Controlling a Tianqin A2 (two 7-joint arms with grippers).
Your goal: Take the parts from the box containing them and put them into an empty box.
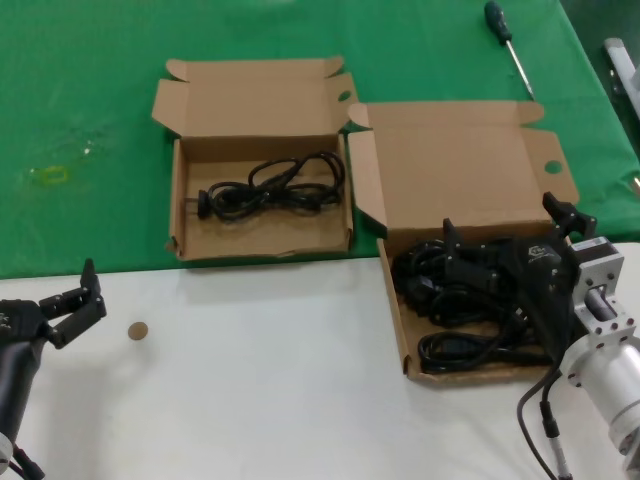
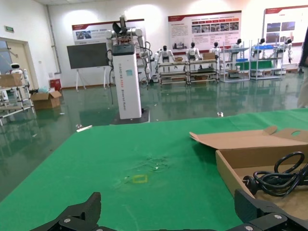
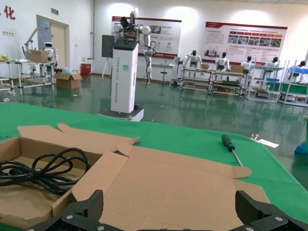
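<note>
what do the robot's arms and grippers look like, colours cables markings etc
Both grippers are matte black with angular, pointed fingers. The left gripper sits on a black wrist with a thin cable near the frame's edge. The right gripper carries a small white label, and behind it come a square silver bracket, a pale metallic cylinder and a looping black cable. No sleeves.

Even overhead light fills the hall. The floor [image 2: 192, 103] shines with glare (distant shelving looks soft). Shadows stay faint.

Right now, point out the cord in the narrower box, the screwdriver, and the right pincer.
cord in the narrower box [image 1: 268, 187]: head view, middle of its looped bundle.
screwdriver [image 1: 497, 19]: head view, on its dark handle.
right pincer [image 1: 505, 238]: head view, midway between its fingertips, above the wider box's cords.
</note>
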